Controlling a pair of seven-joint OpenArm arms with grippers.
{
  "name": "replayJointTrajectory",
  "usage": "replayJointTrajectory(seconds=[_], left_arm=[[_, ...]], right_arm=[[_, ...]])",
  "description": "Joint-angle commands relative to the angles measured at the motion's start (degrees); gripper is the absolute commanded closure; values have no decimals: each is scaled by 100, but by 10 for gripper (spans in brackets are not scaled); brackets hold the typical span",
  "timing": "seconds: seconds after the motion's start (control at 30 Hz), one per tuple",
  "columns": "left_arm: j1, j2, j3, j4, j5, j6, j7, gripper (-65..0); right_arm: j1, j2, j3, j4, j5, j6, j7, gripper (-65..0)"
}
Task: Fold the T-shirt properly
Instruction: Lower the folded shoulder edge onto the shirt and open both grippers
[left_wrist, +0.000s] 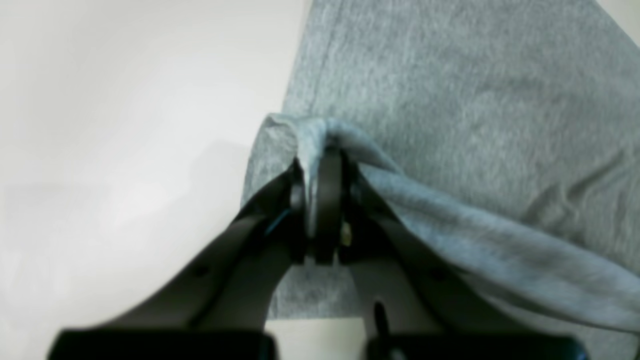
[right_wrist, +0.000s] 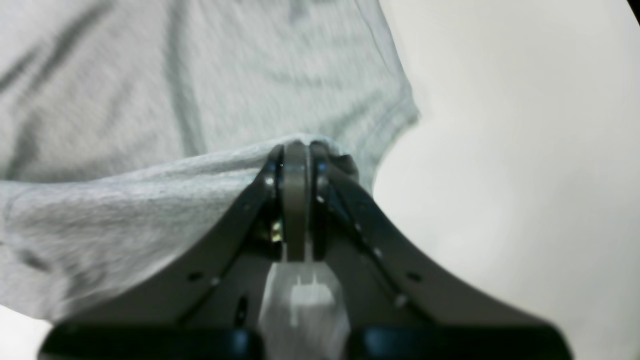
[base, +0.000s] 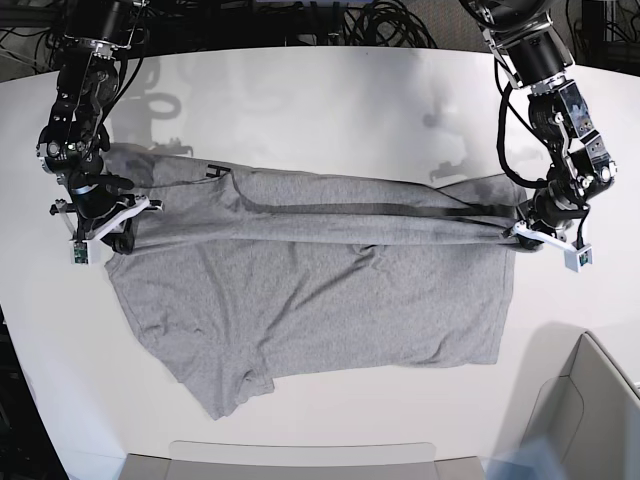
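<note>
The T-shirt (base: 310, 290) lay on the table (base: 330, 100), its far edge clamped by the left gripper (left_wrist: 322, 150) and the right gripper (right_wrist: 296, 150). Equal tension was judged necessary for a straight fold.

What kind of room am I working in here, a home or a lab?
Most likely a lab or test bench: a bare white table, bundles of black cables behind it, and two robot arms holding the T-shirt stretched between them.

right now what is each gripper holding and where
Both hold the T-shirt: the left gripper pinches one end of a lifted fold, the right gripper the other.
</note>
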Motion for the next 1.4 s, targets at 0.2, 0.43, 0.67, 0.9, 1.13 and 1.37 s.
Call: replayJointTrajectory(seconds=[0.2, 0.43, 0.67, 0.9, 1.13, 1.37], left_arm=[[-423, -95, 9, -454, -53, -22, -173, 0], [-450, -104, 9, -683, -53, -22, -516, 0], [-810, -227, 484, -1166, -53, -22, -586, 0], [-942, -235, 528, -1237, -53, -22, -595, 0], [-933, -235, 536, -1369, -53, -22, -797, 0], [-924, -244, 528, -1615, -53, -22, -885, -163]], right_arm=[[350, 83, -15, -322, -32, 1, 139, 0], [588, 153, -24, -603, -32, 1, 157, 0], [834, 285, -217, -1069, -32, 1, 174, 0], [957, 294, -217, -1245, -32, 1, 183, 0], [1133, 303, -226, -1614, -32, 1, 183, 0], [1168, 320, -226, -1597, -32, 1, 183, -86]])
